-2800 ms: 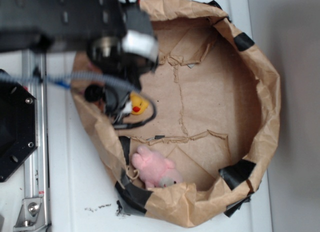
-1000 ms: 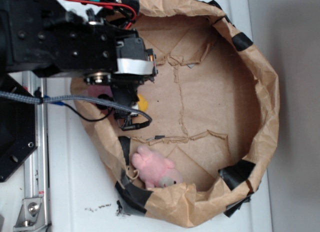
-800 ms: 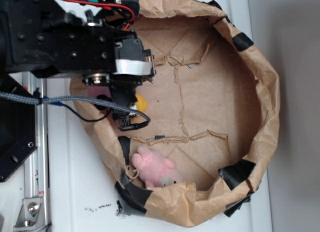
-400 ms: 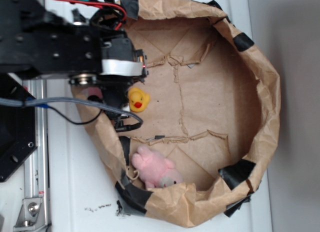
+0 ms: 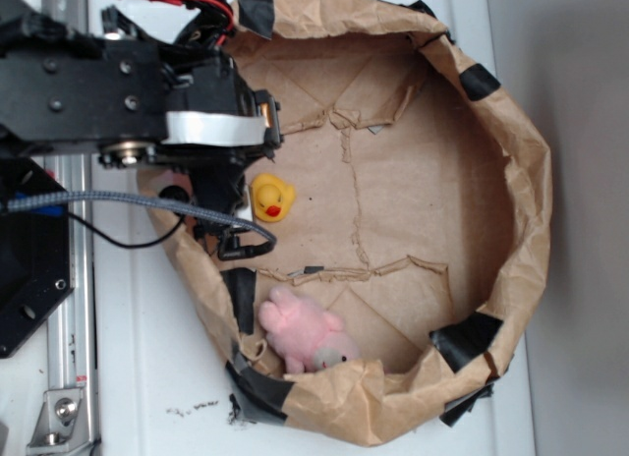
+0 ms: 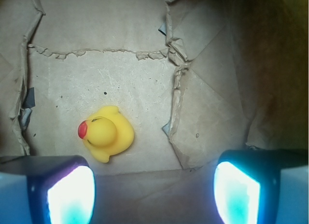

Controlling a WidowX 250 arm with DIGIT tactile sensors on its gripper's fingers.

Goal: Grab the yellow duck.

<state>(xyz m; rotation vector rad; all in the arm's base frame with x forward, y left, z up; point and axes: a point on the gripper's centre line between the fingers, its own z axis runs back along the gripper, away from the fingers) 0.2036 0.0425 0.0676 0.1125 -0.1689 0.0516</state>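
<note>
Here the gripper [image 6: 153,185] is seen spread wide, its glossy fingers [image 6: 70,192] empty. The smooth, rounded yellow duck [image 6: 106,133] is found just ahead of the left finger, untouched, on the creased, torn brown paper [image 6: 135,74] floor.

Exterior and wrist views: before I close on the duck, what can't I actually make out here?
- Gripper: in the exterior view the black arm hides the fingertips; the wrist view cuts the fingers off at the bottom edge.
- Height above the yellow duck: neither view settles it.
- Pink plush: its lower part sits behind the paper rim; out of the wrist view.
- Left floor under the arm: hidden in the exterior view.
</note>
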